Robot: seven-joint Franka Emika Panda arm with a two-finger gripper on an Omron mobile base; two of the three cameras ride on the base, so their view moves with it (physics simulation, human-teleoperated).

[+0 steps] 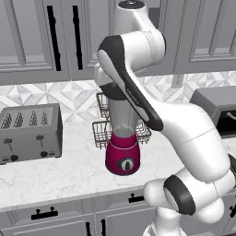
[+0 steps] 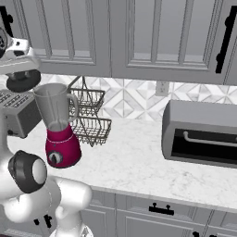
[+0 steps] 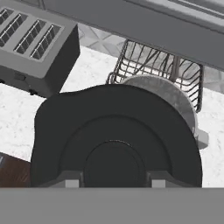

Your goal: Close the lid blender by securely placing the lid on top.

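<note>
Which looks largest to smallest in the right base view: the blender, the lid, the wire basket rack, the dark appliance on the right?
1. Dark appliance, though nearness to the camera may flatter it.
2. Blender and wire basket rack: too alike to rank.
3. Lid, held in the gripper.

arm (image 1: 184, 133): glossy white, chunky rounded shells
joints: dark, almost black caps and bands
link near the top: long black stripe along its side
end effector (image 3: 114, 177): two small grey finger tips
</note>
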